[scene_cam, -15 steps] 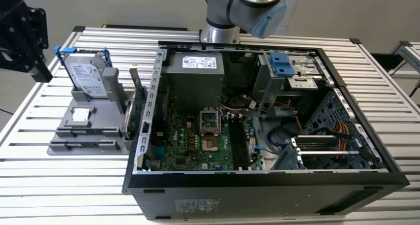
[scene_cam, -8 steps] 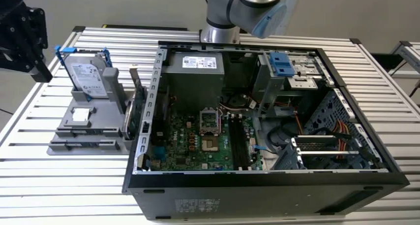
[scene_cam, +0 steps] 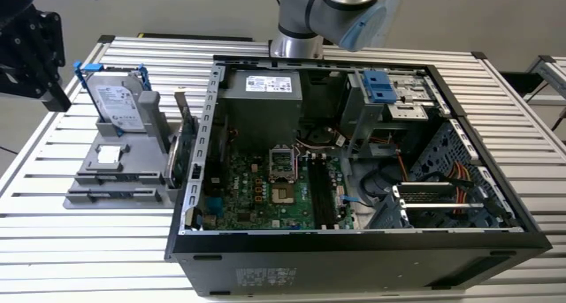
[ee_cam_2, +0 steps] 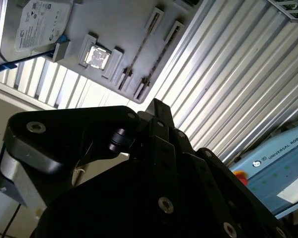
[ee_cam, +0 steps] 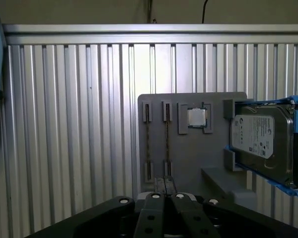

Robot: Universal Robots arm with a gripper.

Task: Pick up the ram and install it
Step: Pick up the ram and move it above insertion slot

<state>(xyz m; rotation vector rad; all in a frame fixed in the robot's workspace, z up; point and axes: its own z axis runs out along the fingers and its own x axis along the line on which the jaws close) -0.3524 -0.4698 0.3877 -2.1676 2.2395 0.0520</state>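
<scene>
Two ram sticks stand on edge in the slots of a grey holder plate (ee_cam: 188, 163), one ram (ee_cam: 147, 144) beside the other (ee_cam: 166, 144). In the second wrist view the same sticks appear as thin dark lines (ee_cam_2: 139, 54). In the exterior view they lie at the holder's near end (scene_cam: 115, 179). My gripper (ee_cam: 165, 184) hangs well above the holder, roughly in line with the sticks. Its fingertips are together with nothing between them. The peak of the gripper (ee_cam_2: 159, 106) points toward the holder.
The holder also carries a processor chip (ee_cam: 196, 117), a silver hard drive with blue rails (ee_cam: 263, 141) and an upright green card (scene_cam: 181, 150). An open computer case (scene_cam: 203, 117) lies to the exterior view's right of the holder, its motherboard's black memory slots (scene_cam: 320, 193) exposed.
</scene>
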